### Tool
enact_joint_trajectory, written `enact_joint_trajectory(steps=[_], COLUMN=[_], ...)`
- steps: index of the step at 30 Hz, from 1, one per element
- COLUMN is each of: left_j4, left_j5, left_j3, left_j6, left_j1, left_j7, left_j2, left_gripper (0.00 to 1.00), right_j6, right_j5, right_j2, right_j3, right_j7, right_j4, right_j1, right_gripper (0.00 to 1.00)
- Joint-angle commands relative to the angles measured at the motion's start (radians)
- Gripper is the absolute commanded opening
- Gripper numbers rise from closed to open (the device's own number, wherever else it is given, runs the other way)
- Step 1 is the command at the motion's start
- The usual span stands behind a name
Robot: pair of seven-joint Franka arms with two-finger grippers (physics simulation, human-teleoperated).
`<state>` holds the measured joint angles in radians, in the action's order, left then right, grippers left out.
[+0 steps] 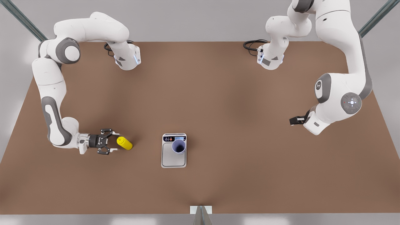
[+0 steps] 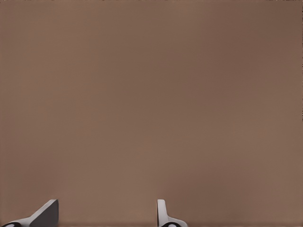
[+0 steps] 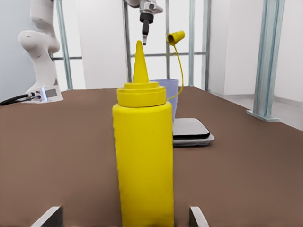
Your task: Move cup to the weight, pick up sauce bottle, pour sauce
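The right gripper (image 1: 113, 142) has its jaws wide apart, facing the upright sauce bottle (image 1: 124, 143) without touching it. Beyond it, the cup (image 1: 179, 146) stands on the weight (image 1: 173, 157) mid-desk (image 1: 237, 103). The left gripper (image 1: 293, 120) waits well apart, jaws apart, holding nothing.

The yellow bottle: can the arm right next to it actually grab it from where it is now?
Probably yes. The right gripper is open, level with the upright bottle, its fingers just short of it with nothing between. The left gripper waits far off.
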<state>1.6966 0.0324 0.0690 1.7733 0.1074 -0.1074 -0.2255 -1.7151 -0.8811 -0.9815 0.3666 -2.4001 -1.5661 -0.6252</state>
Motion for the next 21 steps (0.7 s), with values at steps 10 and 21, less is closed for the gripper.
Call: enact_joint_trajectory(steps=[10, 21], left_j4=[0.000, 0.000], left_j5=[0.000, 0.000], left_j3=[0.000, 0.000], left_j6=[0.002, 0.011], left_j1=[0.000, -0.002], left_j7=[0.000, 0.015], left_j2=[0.000, -0.003], left_gripper=[1.00, 1.00], right_j6=[0.103, -0.027], right_j5=[0.883, 0.731], right_j2=[0.317, 0.800], right_j3=[-0.081, -0.489], right_j7=[1.639, 2.314], right_j4=[0.394, 0.055], right_j1=[0.246, 0.743], right_gripper=[1.00, 1.00])
